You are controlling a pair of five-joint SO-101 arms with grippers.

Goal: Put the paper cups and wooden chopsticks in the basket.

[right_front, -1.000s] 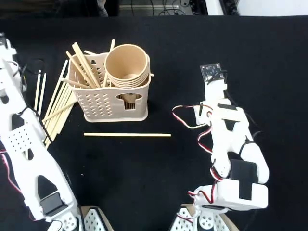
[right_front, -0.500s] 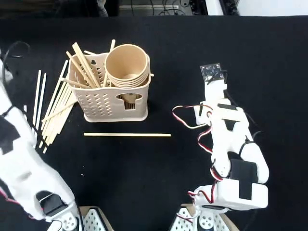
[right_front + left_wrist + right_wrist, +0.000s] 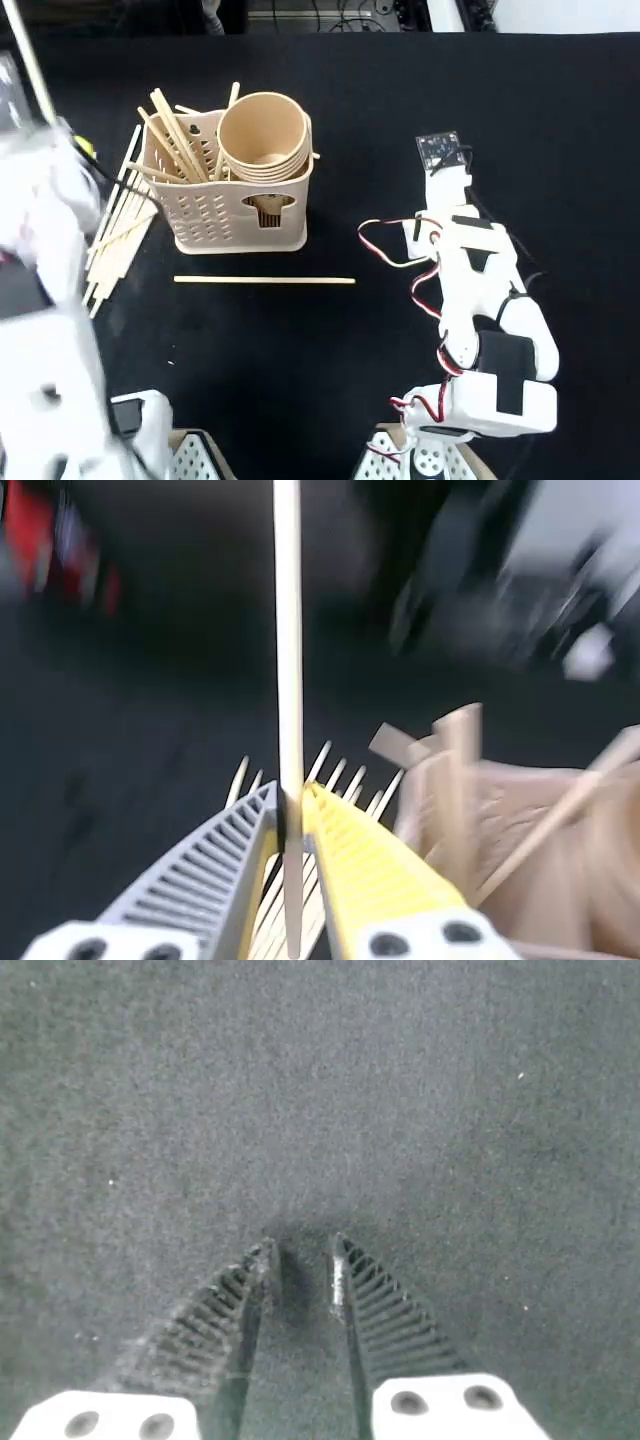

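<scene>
Left gripper [image 3: 290, 815] clamps a pale wooden chopstick [image 3: 288, 630] upright.
Beige slotted basket [image 3: 230, 215] nearby — loose chopsticks [image 3: 124, 228] against its wall; right gripper [image 3: 303, 1250] slightly parted.

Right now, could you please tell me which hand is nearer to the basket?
Left. The left hand, shut on a chopstick, is close beside the basket; the right hand is over bare table farther off on its other side.

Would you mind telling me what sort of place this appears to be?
Most likely a robotics lab bench: two white arms mounted at a black-covered table, loose servo wires on one, cables along the far edge, and a basket of paper cups and chopsticks as practice props.
</scene>
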